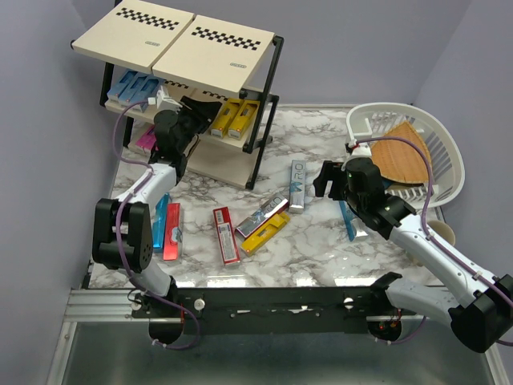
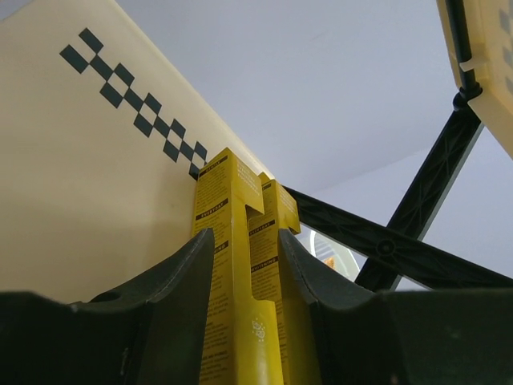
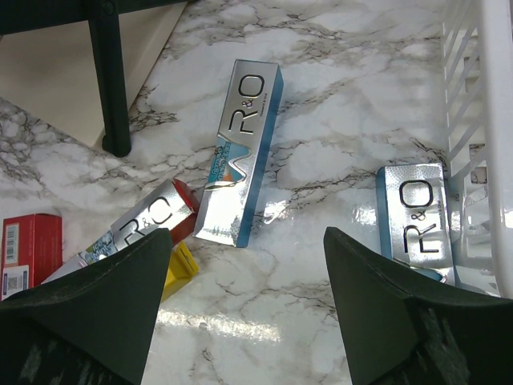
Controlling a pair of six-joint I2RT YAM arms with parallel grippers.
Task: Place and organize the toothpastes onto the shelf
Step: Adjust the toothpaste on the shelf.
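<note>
My left gripper reaches into the middle tier of the shelf. In the left wrist view its fingers press on both sides of one of two yellow toothpastes standing side by side; the gripper is shut on it. My right gripper hangs open over the table, nothing between its fingers. Below it lie a silver-teal toothpaste and another next to the basket. Red, yellow, silver, red and blue boxes lie loose on the table.
Blue boxes sit on the shelf's middle tier at the left, a pink one lower down. A white basket holding a wooden board stands at the right. A black shelf leg stands near the silver boxes.
</note>
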